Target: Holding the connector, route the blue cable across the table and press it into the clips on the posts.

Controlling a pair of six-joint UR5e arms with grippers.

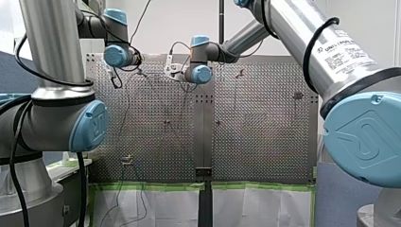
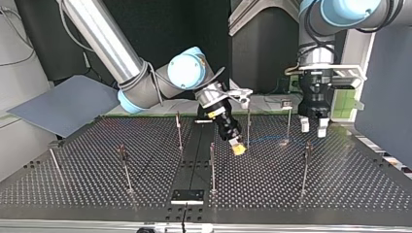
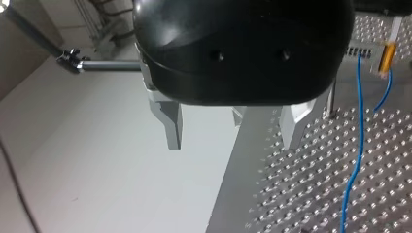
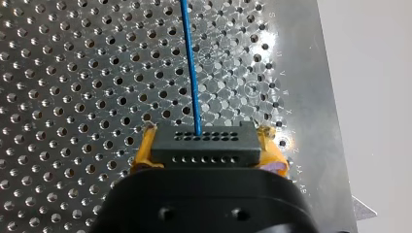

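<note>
My right gripper [image 4: 206, 151] is shut on a black connector [image 4: 203, 142], which sits between its yellow pads [image 4: 273, 154]. The blue cable [image 4: 192, 68] leaves the connector and runs straight ahead over the perforated table [image 4: 73, 73]. In the top view my right gripper [image 2: 237, 148] hangs tilted just above the table's middle, and the blue cable [image 2: 266, 140] trails toward a post [image 2: 288, 121]. My left gripper [image 2: 313, 124] stands open over the far edge at that view's right. Its metal fingers [image 3: 172, 127] hold nothing, and the blue cable [image 3: 358, 145] lies beside them.
Several thin posts stand on the table, among them one [image 2: 212, 165] near the middle seam, one [image 2: 306, 167] at the top view's right and one [image 2: 125, 167] at its left. A dark bracket [image 2: 187, 196] sits at the near edge. A grey panel [image 2: 63, 104] leans beyond the left corner.
</note>
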